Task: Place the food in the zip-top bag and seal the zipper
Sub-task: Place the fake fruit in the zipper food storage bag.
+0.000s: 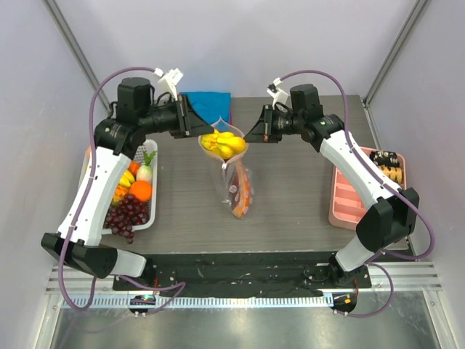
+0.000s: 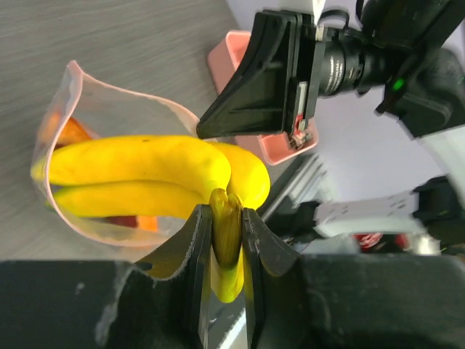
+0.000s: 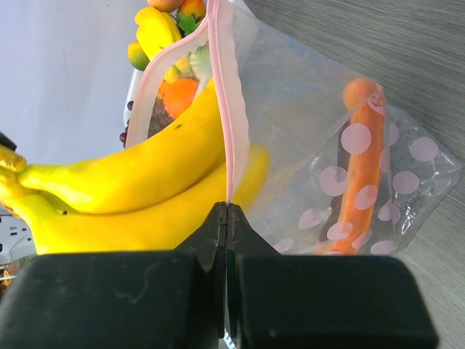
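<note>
left gripper [image 2: 227, 218] jaws clamp the stem of the banana bunch [image 2: 138, 163] — right gripper [image 3: 227, 218] jaws pinch tight on the pink zipper [image 3: 229, 109] of the zip-top bag [image 3: 305, 94], bananas halfway into its raised mouth — carrot [image 3: 360, 182] lies inside.

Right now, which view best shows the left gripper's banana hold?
Left wrist: left gripper clamps the bananas' stem, close up. Top external shows them small at the bag mouth; right wrist shows bananas, no grip.

One bag [image 1: 238, 186], one cloth [image 1: 211, 102], two trays (white tray [image 1: 155, 198], pink tray [image 1: 346, 198]).
</note>
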{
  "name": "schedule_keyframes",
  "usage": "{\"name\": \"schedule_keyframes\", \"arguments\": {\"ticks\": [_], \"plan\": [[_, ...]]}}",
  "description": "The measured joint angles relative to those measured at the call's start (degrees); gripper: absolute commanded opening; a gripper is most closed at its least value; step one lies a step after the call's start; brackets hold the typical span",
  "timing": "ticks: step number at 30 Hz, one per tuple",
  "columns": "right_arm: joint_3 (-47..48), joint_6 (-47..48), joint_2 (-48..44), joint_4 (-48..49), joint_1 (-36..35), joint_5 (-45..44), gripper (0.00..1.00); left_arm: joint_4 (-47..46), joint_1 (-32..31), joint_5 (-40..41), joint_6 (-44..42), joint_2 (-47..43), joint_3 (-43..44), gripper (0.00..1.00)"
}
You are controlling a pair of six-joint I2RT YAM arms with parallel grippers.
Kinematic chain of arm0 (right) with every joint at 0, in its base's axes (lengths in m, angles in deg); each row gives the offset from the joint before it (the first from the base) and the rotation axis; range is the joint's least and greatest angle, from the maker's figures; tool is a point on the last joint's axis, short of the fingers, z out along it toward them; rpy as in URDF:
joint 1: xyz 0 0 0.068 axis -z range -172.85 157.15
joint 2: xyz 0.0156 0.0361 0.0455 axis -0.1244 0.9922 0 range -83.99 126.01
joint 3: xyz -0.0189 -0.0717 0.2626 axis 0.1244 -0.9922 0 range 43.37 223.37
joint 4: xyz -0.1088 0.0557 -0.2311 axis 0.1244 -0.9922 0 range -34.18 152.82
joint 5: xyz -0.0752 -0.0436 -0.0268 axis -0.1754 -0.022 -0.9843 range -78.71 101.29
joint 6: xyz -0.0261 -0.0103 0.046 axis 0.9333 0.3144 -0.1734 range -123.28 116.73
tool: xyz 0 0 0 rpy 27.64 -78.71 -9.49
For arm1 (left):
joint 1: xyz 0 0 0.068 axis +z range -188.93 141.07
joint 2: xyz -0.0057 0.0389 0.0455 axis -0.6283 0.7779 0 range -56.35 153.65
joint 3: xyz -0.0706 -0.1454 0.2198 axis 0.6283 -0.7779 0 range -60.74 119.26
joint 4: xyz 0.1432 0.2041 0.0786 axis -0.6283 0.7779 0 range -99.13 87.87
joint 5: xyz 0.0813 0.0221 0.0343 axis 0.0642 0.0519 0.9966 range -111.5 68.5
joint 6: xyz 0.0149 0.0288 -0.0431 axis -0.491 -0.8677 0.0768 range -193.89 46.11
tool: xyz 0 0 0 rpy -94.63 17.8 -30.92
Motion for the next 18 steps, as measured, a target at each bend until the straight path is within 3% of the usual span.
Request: {"name": "schedule_keyframes", "arguments": {"ticks": [7,13,18], "plan": [[0.04,0.85,0.0,-0.02,-0.76,1.03,0.01,13.68,-7.61,7.48,-15.93,7.23,12.48,0.0],[1.31,2.73,0.0,-0.94,-1.62,1.62,0.01,23.85,-10.23,12.2,-25.86,14.05,17.92,0.0],[1.9,4.2,0.0,-1.62,-2.69,1.79,0.01,27.41,-11.45,15.63,-30.45,14.56,20.7,0.0]]}}
